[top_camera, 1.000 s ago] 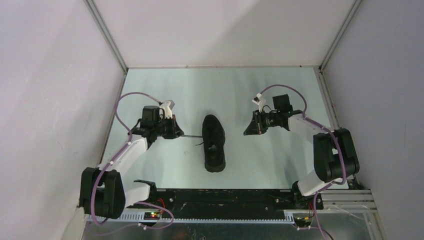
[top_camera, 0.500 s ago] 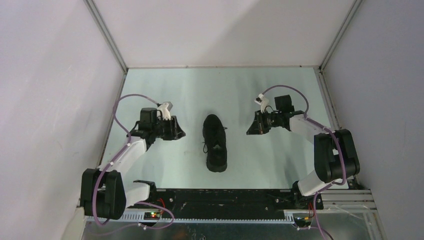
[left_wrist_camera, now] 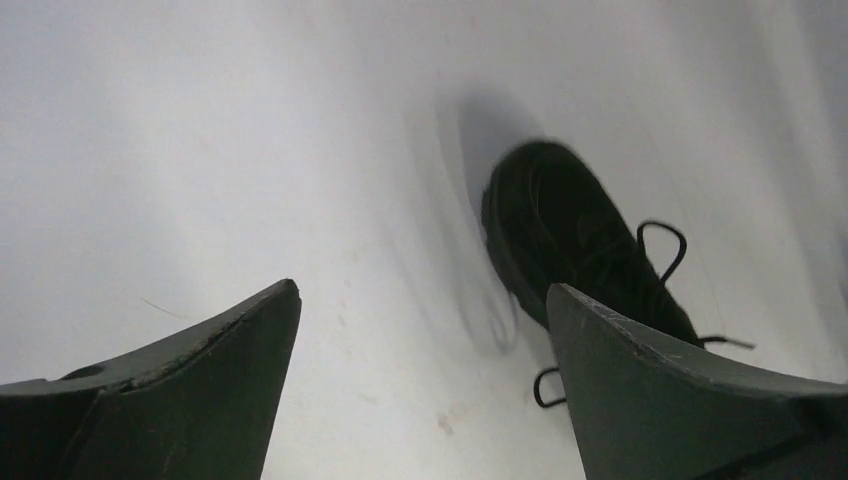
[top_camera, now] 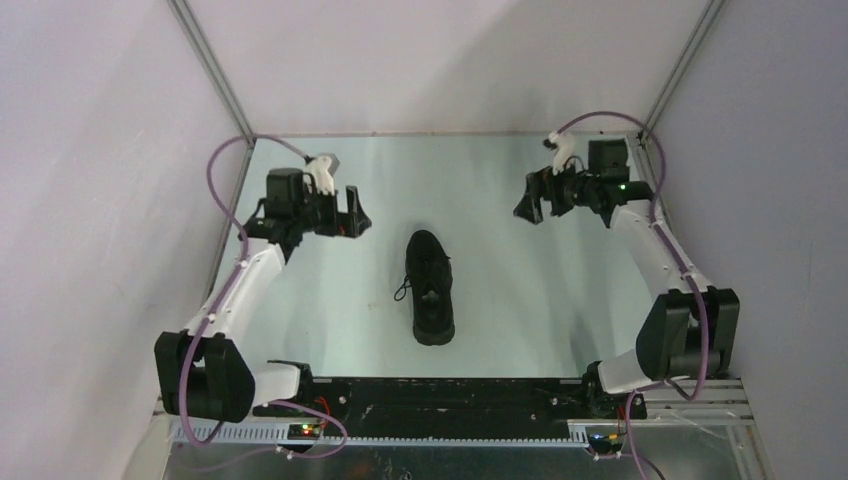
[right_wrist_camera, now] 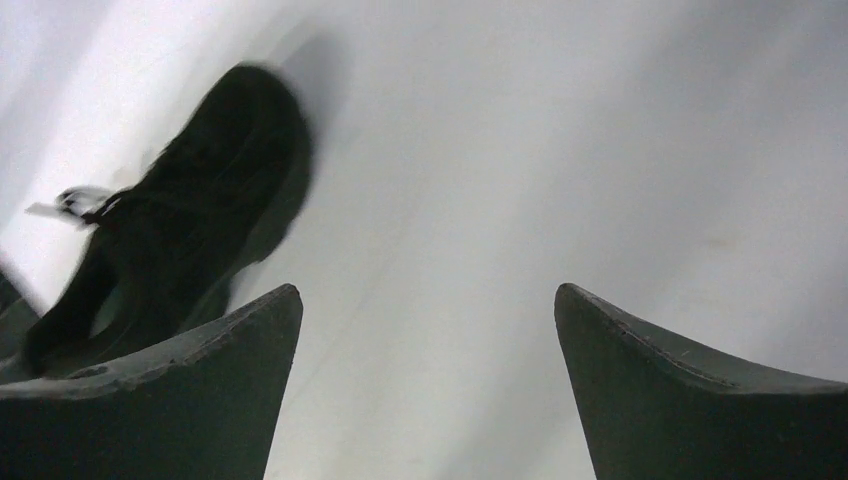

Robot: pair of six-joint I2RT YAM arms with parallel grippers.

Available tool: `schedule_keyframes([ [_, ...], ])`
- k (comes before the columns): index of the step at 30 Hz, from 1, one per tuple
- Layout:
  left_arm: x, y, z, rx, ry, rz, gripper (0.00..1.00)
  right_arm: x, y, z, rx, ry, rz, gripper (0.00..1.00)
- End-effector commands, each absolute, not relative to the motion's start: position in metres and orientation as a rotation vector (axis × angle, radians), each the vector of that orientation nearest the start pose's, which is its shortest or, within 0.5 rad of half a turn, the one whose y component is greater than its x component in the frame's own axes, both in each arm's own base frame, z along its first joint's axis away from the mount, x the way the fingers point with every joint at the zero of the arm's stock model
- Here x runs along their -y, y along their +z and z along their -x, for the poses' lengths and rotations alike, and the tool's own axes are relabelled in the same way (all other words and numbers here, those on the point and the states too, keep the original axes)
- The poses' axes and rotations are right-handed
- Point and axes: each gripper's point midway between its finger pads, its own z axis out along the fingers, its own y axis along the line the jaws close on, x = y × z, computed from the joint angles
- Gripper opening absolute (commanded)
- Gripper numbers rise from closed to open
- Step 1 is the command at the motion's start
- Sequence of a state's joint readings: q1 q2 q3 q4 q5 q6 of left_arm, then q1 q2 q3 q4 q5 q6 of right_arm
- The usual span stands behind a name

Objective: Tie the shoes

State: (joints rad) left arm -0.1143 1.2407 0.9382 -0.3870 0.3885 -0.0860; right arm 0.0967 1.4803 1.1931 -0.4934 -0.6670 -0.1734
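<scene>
The shoe, an all-black low-top sneaker [top_camera: 430,287], lies mid-table, its length running from the back of the table toward the arm bases. A lace loop [top_camera: 401,291] sticks out on its left side. In the left wrist view the sneaker [left_wrist_camera: 570,235] sits ahead and to the right, with thin lace loops [left_wrist_camera: 662,247] showing. In the right wrist view the sneaker [right_wrist_camera: 190,215] is blurred at the left. My left gripper [top_camera: 352,213] hovers well to the shoe's upper left, open and empty. My right gripper [top_camera: 533,198] hovers at the far right, open and empty.
The pale table [top_camera: 500,310] is boxed in by white walls on the left, back and right, with metal corner posts [top_camera: 215,75]. Purple cables [top_camera: 228,185] arc over both arms. The black base rail [top_camera: 440,400] runs along the near edge.
Both grippers went from shut to open and let the laces go. Both arms lifted and swung back and outward, away from the shoe. The lace now lies slack in a loop by the shoe.
</scene>
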Motion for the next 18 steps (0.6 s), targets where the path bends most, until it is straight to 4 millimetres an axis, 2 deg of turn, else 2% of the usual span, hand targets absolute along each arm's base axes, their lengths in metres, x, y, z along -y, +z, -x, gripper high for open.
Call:
schedule_keyframes([
  [1, 0.083, 0.22, -0.347, -2.156, -0.383, -0.254, 1.0, -0.082, 0.231, -0.39, -2.129, 0.322, 0.5, 0.99],
  [2, 0.08, 0.232, -0.35, -2.127, -0.357, -0.253, 1.0, -0.069, 0.235, -0.395, -2.134, 0.24, 0.429, 1.0],
  [5, 0.071, 0.264, -0.353, -2.06, -0.297, -0.211, 1.0, -0.046, 0.261, -0.403, -2.101, 0.123, 0.305, 0.99],
  [9, 0.059, 0.287, -0.351, -2.049, -0.232, -0.149, 1.0, -0.024, 0.278, -0.399, -2.103, 0.083, 0.199, 1.0],
  [10, 0.057, 0.287, -0.349, -2.063, -0.222, -0.143, 1.0, -0.011, 0.285, -0.398, -2.1, 0.07, 0.157, 1.0],
  [12, 0.052, 0.291, -0.346, -2.071, -0.191, -0.132, 1.0, -0.001, 0.292, -0.393, -2.094, 0.092, 0.105, 0.99],
  [13, 0.049, 0.292, -0.346, -2.074, -0.177, -0.128, 1.0, 0.0, 0.294, -0.391, -2.092, 0.109, 0.089, 1.0],
  [18, 0.045, 0.272, -0.331, -2.172, -0.166, -0.081, 1.0, 0.009, 0.295, -0.374, -2.082, 0.154, 0.032, 1.0],
])
